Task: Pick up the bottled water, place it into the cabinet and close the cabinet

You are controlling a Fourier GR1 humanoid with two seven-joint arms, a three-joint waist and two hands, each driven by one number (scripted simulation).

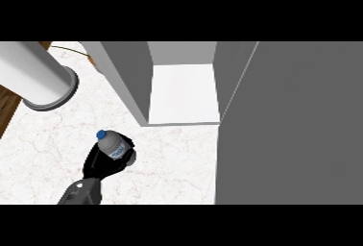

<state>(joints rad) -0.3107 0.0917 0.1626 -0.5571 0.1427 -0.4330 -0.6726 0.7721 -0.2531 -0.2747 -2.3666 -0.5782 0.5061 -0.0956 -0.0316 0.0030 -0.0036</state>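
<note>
- The bottled water sat in the left hand, over the marble table, below and to the left of the open cabinet.
- The black fingers curled round the bottle's lower body and hid much of it; the blue cap and the labelled shoulder stood clear above the hand.
- The right hand did not show in the view.
- Judged from its look, the bottle was a small clear plastic one: light to moderate in weight if full, with a smooth, likely slippery wall that could flex under a squeeze but would not shatter.
- The best hold seemed to be round the middle of the body, over the label, where the wall is straight; the tapering neck and cap offered less to hold.
- The bottle tilted, cap toward the upper left, so it would probably need righting before it stood on the cabinet's white shelf.
- The cabinet door hung open, to the right of the shelf.
- A white cylindrical object lay well to the left of the cabinet.
</note>
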